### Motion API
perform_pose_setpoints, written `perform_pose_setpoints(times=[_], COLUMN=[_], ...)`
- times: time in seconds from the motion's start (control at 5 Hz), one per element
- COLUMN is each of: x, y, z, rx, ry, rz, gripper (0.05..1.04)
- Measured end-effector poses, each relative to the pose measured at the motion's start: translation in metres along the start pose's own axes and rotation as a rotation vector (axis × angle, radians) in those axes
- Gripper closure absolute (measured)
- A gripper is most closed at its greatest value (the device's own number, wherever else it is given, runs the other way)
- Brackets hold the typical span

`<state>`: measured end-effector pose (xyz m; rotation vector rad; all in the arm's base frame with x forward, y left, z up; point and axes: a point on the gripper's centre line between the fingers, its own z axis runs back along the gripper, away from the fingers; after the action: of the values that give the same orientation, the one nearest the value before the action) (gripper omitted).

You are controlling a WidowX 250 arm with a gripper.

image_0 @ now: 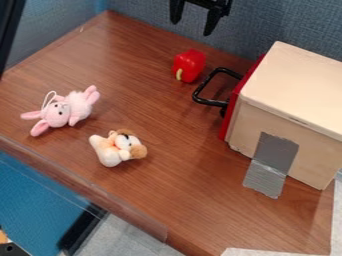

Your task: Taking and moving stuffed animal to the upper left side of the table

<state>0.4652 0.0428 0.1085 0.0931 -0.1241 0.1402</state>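
Observation:
At the top edge of the camera view hangs the black gripper [194, 19], open, its two fingers apart with nothing between them. It is above the back of the table [153, 107], away from both stuffed animals. A pink stuffed bunny [61, 111] with a white string loop lies at the left of the table. Just right of it and nearer the front edge lies a cream and brown stuffed dog [117, 148]. The two toys do not touch.
A red toy pepper [189, 65] sits toward the back, below the gripper. Right of it stands a wooden box [287, 107] with a red left side, a black handle [208, 94] and grey tape. A clear strip [87, 192] runs along the table's front-left edge.

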Motion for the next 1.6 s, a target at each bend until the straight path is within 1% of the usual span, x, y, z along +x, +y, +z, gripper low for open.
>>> perform_pose_setpoints(times=[0.2,0.4,0.6,0.8,1.0,1.2,1.4,1.6], x=[-0.006,-0.05,-0.071,-0.103,-0.129,-0.148,-0.159,-0.169], y=[-0.001,-0.001,-0.003,-0.006,-0.016,-0.036,-0.04,-0.041], z=[-0.022,-0.032,-0.001,-0.003,-0.007,-0.023,-0.036,-0.053], rx=[0.002,-0.008,-0.05,-0.086,-0.093,-0.07,-0.069,-0.044], ry=[0.046,0.092,0.023,0.032,0.028,0.033,0.029,0.049], rz=[-0.003,-0.03,-0.035,-0.058,-0.127,-0.218,-0.227,-0.253], gripper=[0.087,0.087,0.087,0.085,0.085,0.085,0.085,0.085])
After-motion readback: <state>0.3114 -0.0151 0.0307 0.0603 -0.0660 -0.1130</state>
